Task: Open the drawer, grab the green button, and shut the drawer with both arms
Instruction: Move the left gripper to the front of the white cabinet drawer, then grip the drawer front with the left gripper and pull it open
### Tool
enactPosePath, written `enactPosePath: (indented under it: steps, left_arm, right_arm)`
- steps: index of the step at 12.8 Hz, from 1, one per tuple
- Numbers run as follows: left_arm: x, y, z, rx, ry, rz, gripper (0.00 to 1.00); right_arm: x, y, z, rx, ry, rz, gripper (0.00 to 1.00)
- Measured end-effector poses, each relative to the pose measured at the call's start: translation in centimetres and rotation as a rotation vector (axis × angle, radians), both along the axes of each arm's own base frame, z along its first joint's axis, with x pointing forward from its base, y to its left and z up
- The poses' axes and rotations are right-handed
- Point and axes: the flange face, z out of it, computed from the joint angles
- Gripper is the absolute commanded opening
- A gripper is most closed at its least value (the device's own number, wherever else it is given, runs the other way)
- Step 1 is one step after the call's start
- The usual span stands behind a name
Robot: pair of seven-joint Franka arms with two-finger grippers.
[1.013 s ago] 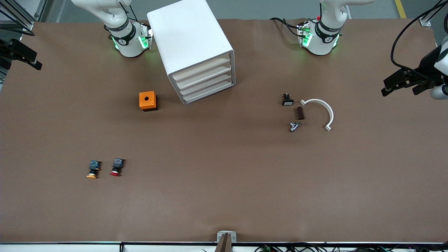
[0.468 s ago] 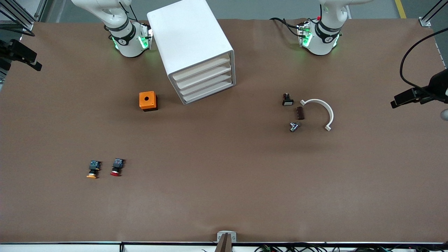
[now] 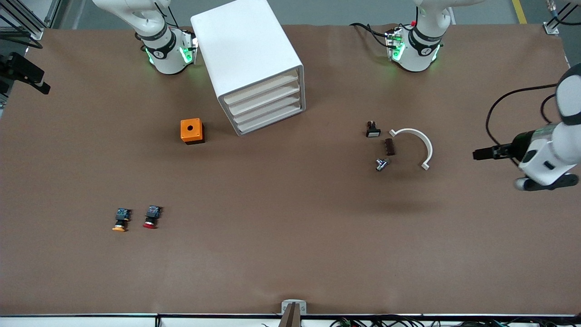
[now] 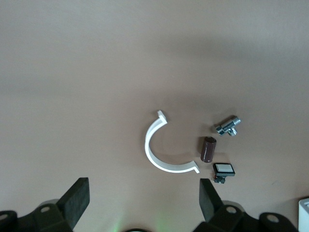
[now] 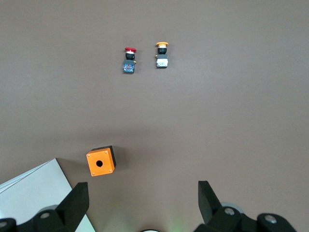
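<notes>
Cabinet: white cabinet (image 3: 247, 59) stands between the two arm bases, all four drawers (image 3: 265, 106) pushed in flush.
Button: no green cap showing in any view, so I cannot tell where it lies.
Other buttons: red-capped button (image 3: 151, 217) and orange-capped button (image 3: 120, 220) lie side by side, well nearer the front camera than the orange box (image 3: 192, 131).
Left gripper (image 4: 142, 198): up over the table at the left arm's end, fingers spread wide, nothing between them; white arc (image 4: 161, 150) and brown cylinder (image 4: 208, 149) below it.
Right gripper (image 5: 142, 200): up at the right arm's end, fingers wide apart, holding nothing.
</notes>
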Motion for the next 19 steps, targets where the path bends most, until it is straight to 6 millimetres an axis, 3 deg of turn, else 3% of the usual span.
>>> enactPosePath:
  steps: [2, 4, 9, 13, 19]
  left_arm:
    - [0.3, -3.6, -2.6, 0.018, 0.044, 0.000, 1.00]
    - [0.1, -8.6, -4.3, 0.064, 0.075, 0.075, 1.00]
    - [-2.1, -21.2, -7.9, 0.099, 0.231, 0.476, 1.00]
    - [-3.8, -26.6, -12.9, 0.249, 0.528, 0.912, 1.00]
    - [-6.0, -33.2, -19.4, 0.506, 0.928, 1.266, 1.00]
  right_arm:
    - [0.0, 0.0, 0.0, -0.001, 0.000, 0.000, 1.00]
    - [-0.1, 0.0, 0.0, 0.000, 0.005, 0.000, 1.00]
    - [-0.3, 0.1, 0.0, 0.000, 0.018, 0.002, 1.00]
    - [-1.0, 0.1, 0.9, 0.001, 0.004, 0.003, 1.00]
    - [-1.2, 0.3, 1.0, 0.001, 0.002, 0.008, 1.00]
